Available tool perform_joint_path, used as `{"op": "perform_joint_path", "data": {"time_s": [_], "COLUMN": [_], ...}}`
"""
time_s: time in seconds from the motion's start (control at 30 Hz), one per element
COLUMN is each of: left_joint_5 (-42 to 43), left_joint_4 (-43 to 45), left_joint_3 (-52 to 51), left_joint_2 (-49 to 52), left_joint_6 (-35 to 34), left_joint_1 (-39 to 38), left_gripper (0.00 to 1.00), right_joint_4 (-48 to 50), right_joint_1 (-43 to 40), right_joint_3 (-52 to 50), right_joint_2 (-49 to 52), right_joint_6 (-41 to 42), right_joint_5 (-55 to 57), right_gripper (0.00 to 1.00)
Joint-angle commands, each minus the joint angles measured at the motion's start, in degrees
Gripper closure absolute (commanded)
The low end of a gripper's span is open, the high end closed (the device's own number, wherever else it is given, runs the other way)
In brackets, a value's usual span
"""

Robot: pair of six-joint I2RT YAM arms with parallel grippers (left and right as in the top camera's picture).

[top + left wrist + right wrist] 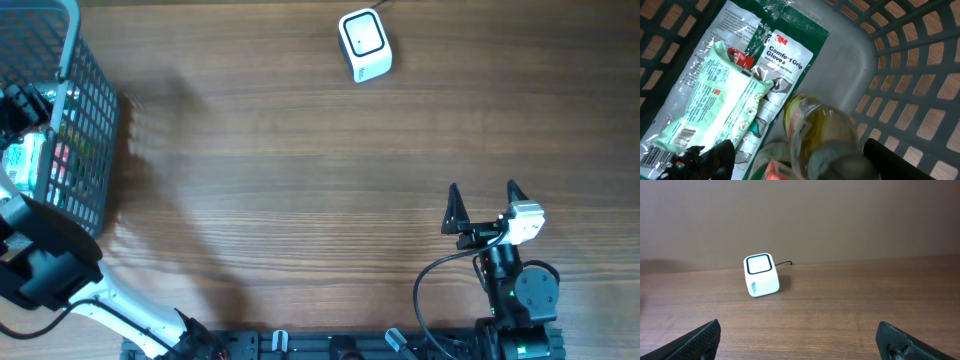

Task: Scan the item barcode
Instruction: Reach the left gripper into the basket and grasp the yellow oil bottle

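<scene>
Pick step: left gripper (797, 150) is down in the basket (900, 75) straddling the yellowish bottle (820, 130), can't tell if it's clamped, right gripper (797, 326) gaping idle; next needs a squeeze, then a lift toward the scanner (364, 45).

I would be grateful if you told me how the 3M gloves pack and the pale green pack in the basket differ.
The 3M gloves pack lies flat underneath, while the pale green pack rests on top, covering its left part. The 3M gloves pack shows a white label with bold dark print; the pale green pack looks puffy, with fine print and a red piece at its upper end. Both are plastic-wrapped and lie along the same slant in the basket.
</scene>
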Motion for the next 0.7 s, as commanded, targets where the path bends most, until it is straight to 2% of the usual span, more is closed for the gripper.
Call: {"op": "perform_joint_path", "data": {"time_s": [0.0,0.07,0.27,0.5,0.67], "left_joint_5": [1.14,1.14,0.85,0.46,0.46], "left_joint_4": [0.81,0.94,0.92,2.32,6.25], "left_joint_3": [-0.98,-1.11,-1.16,-1.07,-0.9], "left_joint_2": [1.36,1.86,4.46,4.11,-0.87], "left_joint_6": [1.09,1.09,1.11,0.98,0.87], "left_joint_1": [-1.03,-1.55,-2.69,-2.58,-2.58], "left_gripper": [0.32,0.43,0.47,0.62,0.63], "right_joint_4": [0.17,0.15,0.17,0.17,0.17], "right_joint_1": [-0.28,-0.28,-0.28,-0.28,-0.28], "right_joint_3": [-0.07,-0.07,-0.07,-0.07,-0.07], "right_joint_2": [-0.09,-0.09,-0.09,-0.09,-0.09], "right_joint_6": [-0.55,-0.55,-0.55,-0.55,-0.55], "right_joint_5": [0.94,0.94,0.94,0.94,0.94], "right_gripper": [0.0,0.0,0.0,0.0,0.0]}}
